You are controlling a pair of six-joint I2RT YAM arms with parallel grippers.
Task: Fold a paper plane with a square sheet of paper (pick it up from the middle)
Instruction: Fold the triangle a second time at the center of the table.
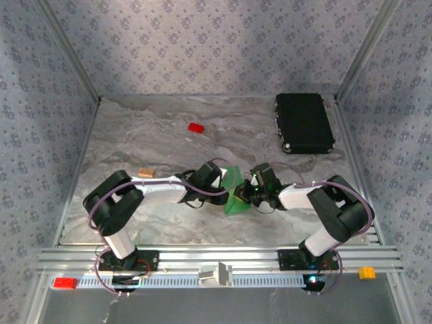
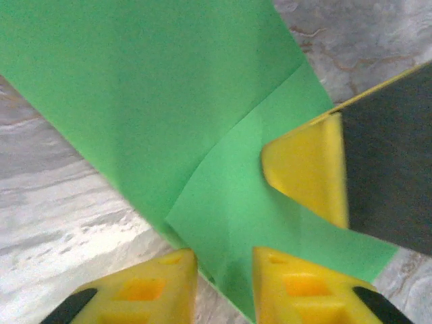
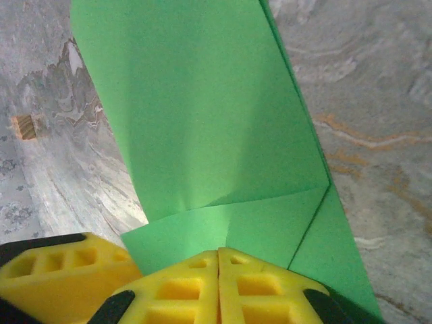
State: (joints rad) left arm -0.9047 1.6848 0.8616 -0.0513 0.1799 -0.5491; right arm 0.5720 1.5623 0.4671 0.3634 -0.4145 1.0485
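The square sheet of paper (image 1: 236, 197) is bright green, folded into overlapping flaps with creases, and sits between the two arms near the table's middle front. My right gripper (image 1: 252, 192) (image 3: 218, 253) is shut on the sheet's (image 3: 202, 101) near edge, its yellow fingers pressed together. My left gripper (image 1: 227, 183) (image 2: 224, 260) stands open by a small gap, and a corner of the sheet (image 2: 169, 101) runs into that gap. One of the right gripper's fingers (image 2: 304, 169) rests on the paper just beyond. A paper plane is out of view.
A small red block (image 1: 196, 127) lies at the back centre. A black rectangular case (image 1: 305, 123) sits at the back right. A small wooden block (image 1: 146, 172) (image 3: 25, 126) lies just behind the left arm. Patterned walls close in three sides.
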